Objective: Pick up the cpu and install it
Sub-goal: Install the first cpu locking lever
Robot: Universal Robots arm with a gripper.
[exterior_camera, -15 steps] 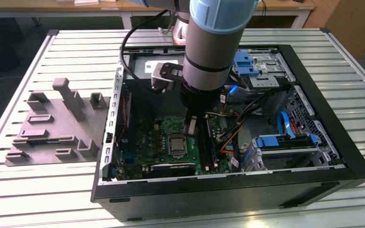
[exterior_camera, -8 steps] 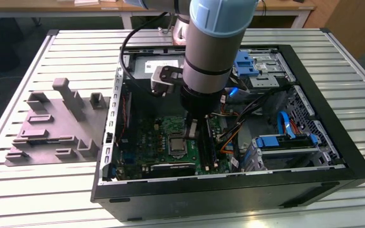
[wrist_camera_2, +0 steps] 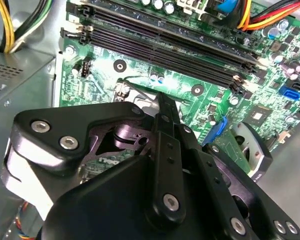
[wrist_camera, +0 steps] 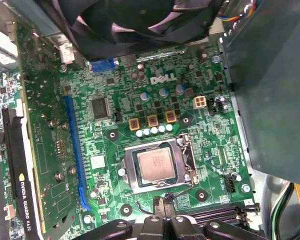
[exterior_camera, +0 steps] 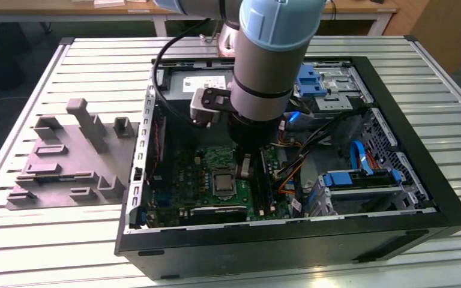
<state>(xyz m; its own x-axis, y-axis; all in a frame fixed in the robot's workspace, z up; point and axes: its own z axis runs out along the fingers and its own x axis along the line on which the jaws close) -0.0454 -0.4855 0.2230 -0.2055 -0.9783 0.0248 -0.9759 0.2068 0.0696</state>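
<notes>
We see a slatted table (exterior_camera: 46,240) with an open black case (exterior_camera: 422,198) lying on it; the grey tray (exterior_camera: 62,168) sits just beside the case, toward the exterior view's left. The arm (exterior_camera: 271,66) reaches down into the case over the green board (wrist_camera: 210,135). A black fan (wrist_camera: 140,20) hangs over one edge of the board in the first wrist view, and a card (wrist_camera: 42,140) stands on edge beside a long blue slot (wrist_camera: 75,150). Dark memory slots (wrist_camera_2: 165,40) run across the board in the second wrist view. The gripper (wrist_camera: 163,209) hovers low over the board, just beside the socket (wrist_camera: 160,165), its fingers (wrist_camera_2: 166,112) drawn close together with nothing between them. The cpu (wrist_camera: 156,166) lies flat in the socket (silvery top up, metal frame around it), apart from the fingertips.
</notes>
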